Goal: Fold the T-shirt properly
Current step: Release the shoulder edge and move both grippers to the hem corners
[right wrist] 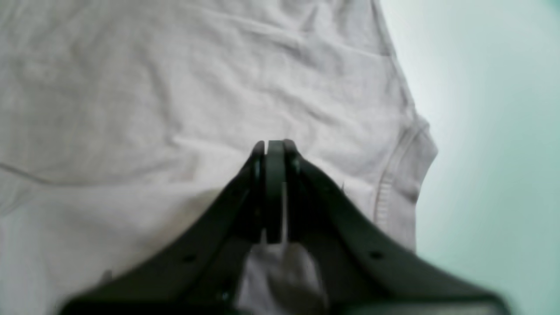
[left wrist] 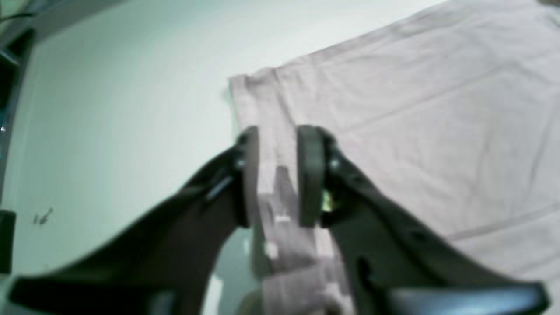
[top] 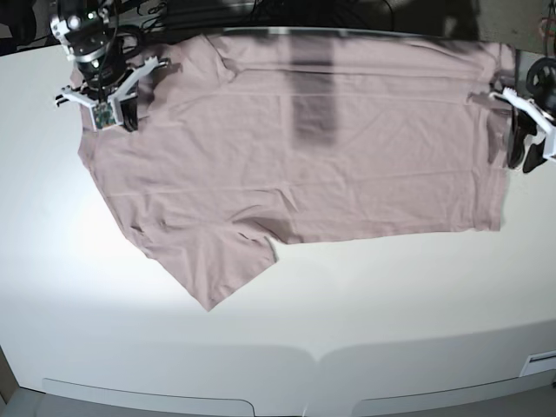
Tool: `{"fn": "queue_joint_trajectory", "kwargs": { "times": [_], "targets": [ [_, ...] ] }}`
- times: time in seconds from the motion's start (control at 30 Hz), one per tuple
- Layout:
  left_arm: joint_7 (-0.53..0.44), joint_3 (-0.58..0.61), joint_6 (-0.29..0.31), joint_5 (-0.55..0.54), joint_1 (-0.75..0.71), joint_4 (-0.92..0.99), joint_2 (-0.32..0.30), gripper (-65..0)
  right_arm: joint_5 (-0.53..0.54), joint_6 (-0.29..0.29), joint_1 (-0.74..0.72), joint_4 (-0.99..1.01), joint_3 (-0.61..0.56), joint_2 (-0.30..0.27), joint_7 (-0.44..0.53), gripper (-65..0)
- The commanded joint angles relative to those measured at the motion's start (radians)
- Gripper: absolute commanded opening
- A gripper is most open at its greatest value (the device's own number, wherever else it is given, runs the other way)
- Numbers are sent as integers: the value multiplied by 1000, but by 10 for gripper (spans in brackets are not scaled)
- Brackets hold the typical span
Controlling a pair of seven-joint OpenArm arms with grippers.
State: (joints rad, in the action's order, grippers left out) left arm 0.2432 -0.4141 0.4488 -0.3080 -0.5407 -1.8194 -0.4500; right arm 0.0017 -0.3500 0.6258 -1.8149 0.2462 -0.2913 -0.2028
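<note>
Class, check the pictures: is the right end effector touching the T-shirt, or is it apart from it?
Touching. The right wrist view shows the right end effector closed on a pinched fold of the T-shirt.

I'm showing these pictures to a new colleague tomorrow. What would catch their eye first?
The mauve-pink T-shirt dominates, spread flat and wide across the white table, one sleeve jutting toward the near edge. At its two ends sit the arms: the right gripper has its fingers pinched shut on the fabric, while the left gripper straddles a strip of cloth at the shirt's edge, fingers apart.

Open table (top: 365, 304) in front of T-shirt (top: 347, 165)
</note>
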Motion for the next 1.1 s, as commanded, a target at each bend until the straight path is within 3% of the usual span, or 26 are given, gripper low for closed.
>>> {"fn": "queue_joint_trajectory", "kwargs": {
  "times": [0.0,0.1,0.17,0.23,0.37,0.5,0.7,1.07],
  "targets": [
    [-24,-10,-10,-13,25,5,-19,-455,5,-6,-15,-18,6,-8,1,-536],
    [-19,-10,-10,-33,122,119,-19,-452,5,-43,-68,-18,6,-8,-74,-413],
    [0,-10,2,-42,205,227,-19,-452,5,-74,-98,-18,6,-8,-127,-393],
    [14,-10,66,-42,297,345,-20,-452,6,-93,-125,-18,6,-8,-169,-393],
    [113,-10,249,-41,493,583,-19,-452,8,-96,-150,-18,6,-8,-198,-393],
    [211,-10,249,-41,688,828,-24,-452,26,-96,-149,-18,6,-8,-213,-393],
    [214,-10,249,-40,875,1107,-61,-453,24,-96,-149,-18,6,-8,-244,-393],
    [342,-10,249,-61,920,1205,-58,-466,24,-95,-167,-18,6,-8,-248,-393]
  ]
}}
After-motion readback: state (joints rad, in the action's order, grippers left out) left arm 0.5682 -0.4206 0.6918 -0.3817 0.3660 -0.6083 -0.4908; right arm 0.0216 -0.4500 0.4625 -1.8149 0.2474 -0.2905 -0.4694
